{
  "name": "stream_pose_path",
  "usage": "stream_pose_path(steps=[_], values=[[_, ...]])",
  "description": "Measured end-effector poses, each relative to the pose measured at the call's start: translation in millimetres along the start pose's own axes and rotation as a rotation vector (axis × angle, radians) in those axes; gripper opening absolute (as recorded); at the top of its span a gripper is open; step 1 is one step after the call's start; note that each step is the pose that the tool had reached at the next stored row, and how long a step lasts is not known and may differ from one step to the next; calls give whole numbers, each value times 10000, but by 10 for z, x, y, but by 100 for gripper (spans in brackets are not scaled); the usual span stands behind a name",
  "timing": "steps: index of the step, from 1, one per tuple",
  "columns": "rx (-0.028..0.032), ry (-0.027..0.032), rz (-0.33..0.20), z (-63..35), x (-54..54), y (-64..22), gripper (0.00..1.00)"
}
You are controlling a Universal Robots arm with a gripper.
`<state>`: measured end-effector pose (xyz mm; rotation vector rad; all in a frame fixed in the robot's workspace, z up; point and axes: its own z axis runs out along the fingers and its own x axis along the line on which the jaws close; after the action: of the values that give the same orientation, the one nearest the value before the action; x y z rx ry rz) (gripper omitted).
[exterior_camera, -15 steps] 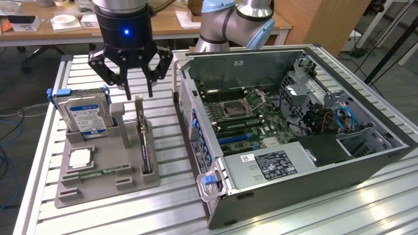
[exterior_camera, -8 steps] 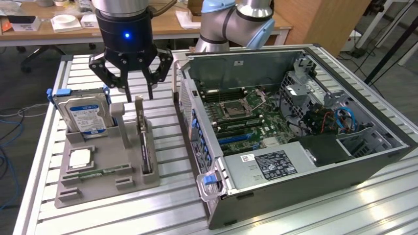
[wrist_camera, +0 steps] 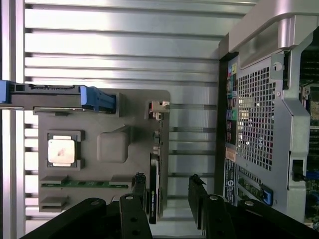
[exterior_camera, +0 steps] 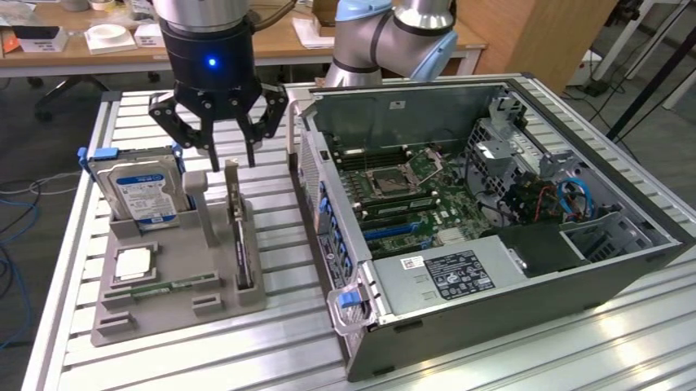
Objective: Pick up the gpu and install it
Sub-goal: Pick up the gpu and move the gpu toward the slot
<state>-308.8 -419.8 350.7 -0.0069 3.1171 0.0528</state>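
The gpu (exterior_camera: 238,232) stands on its long edge in a slot of the grey parts holder (exterior_camera: 163,314), on the exterior view's left of the open computer case (exterior_camera: 522,269). Seen edge-on in the wrist view, the gpu (wrist_camera: 155,172) is a thin dark strip with its metal bracket at one end. My gripper (exterior_camera: 226,155) hangs just above the card's far end, open, with nothing held. In the wrist view the gripper (wrist_camera: 168,191) has one finger on each side of the card's line, the card nearer one of them.
The holder also carries an upright hard drive (exterior_camera: 136,191) with a blue-white label, a CPU (exterior_camera: 133,262) and a memory stick (exterior_camera: 174,287). The motherboard (exterior_camera: 408,191) lies exposed inside the case. The slatted aluminium table (exterior_camera: 218,358) runs around both.
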Motion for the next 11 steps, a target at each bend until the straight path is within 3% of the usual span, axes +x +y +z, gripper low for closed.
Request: stream_pose_path(steps=[11], values=[[1,0,8,76,6,-70,47]])
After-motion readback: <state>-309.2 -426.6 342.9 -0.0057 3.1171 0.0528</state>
